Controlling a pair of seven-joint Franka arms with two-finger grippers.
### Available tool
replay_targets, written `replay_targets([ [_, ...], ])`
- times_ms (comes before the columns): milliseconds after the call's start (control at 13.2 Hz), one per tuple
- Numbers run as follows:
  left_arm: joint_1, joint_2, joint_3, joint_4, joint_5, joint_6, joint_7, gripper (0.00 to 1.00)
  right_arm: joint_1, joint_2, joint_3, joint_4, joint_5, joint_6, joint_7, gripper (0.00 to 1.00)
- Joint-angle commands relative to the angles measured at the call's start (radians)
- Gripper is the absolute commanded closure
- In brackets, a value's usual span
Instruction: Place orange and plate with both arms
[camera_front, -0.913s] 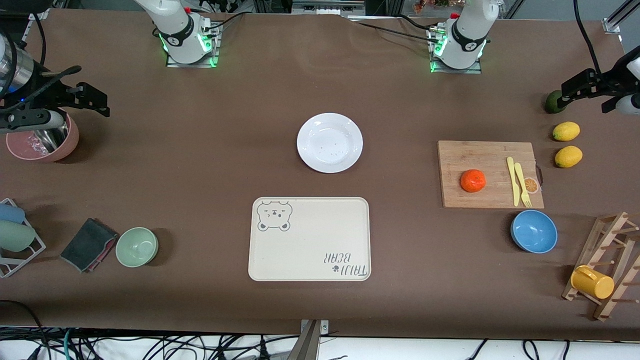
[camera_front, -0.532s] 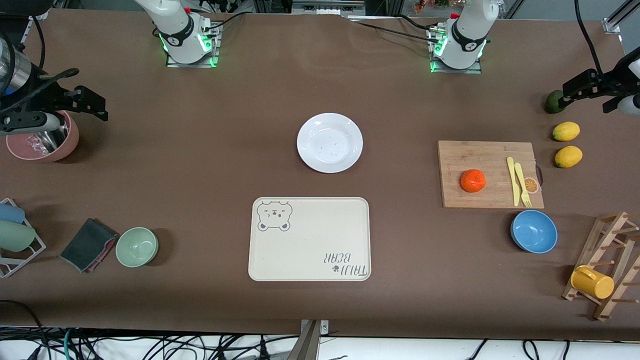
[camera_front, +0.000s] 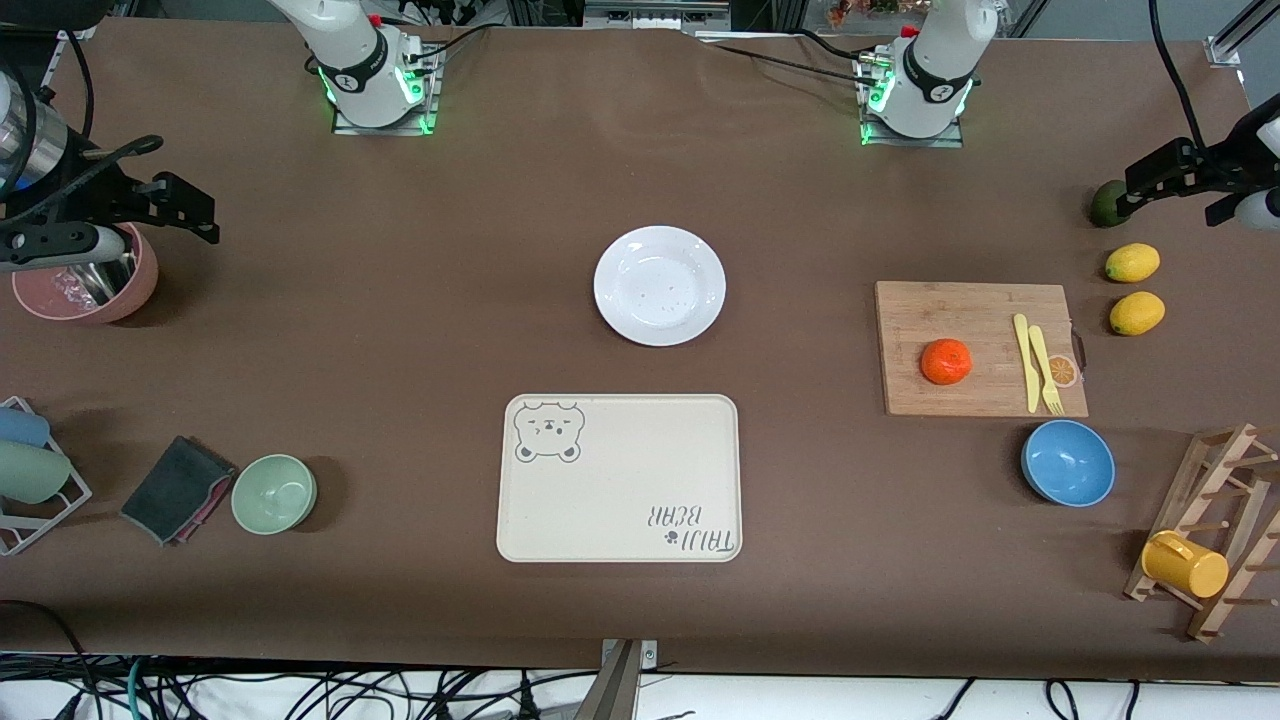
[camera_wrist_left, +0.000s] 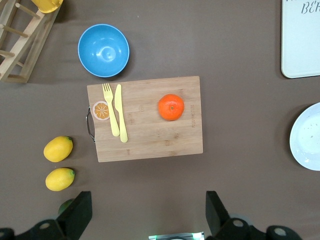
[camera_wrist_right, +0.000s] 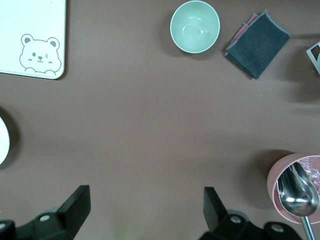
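- Nearest the front camera lies the tray (camera_front: 618, 478), nothing on it
- Farther off, toward the left arm's end, the orange (camera_front: 946, 361) sits on the cutting board (camera_front: 978, 346), beside the yellow knife and fork (camera_front: 1038, 362)
- The plate (camera_front: 659, 285) sits bare mid-table, just farther than the tray
- The left gripper (camera_wrist_left: 145, 215) hangs high over the table's end by the lemons (camera_front: 1132, 263), fingers spread wide, holding nothing
- The right gripper (camera_wrist_right: 145, 212) hangs above the pink bowl (camera_front: 85, 285), fingers wide too
- Nothing is grasped or moved yet, I'd say; both pickups are left
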Motion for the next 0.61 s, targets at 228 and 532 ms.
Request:
replay_targets([
  [228, 0.009, 0.014, -0.006, 0.033, -0.013, -0.012, 0.013, 0.0, -0.002, -0.001, 0.003, 0.007, 0.01, -0.01, -0.003, 0.0],
  [532, 0.009, 0.014, -0.007, 0.033, -0.018, -0.012, 0.014, 0.0, -0.002, -0.001, 0.003, 0.007, 0.01, -0.01, -0.003, 0.0],
])
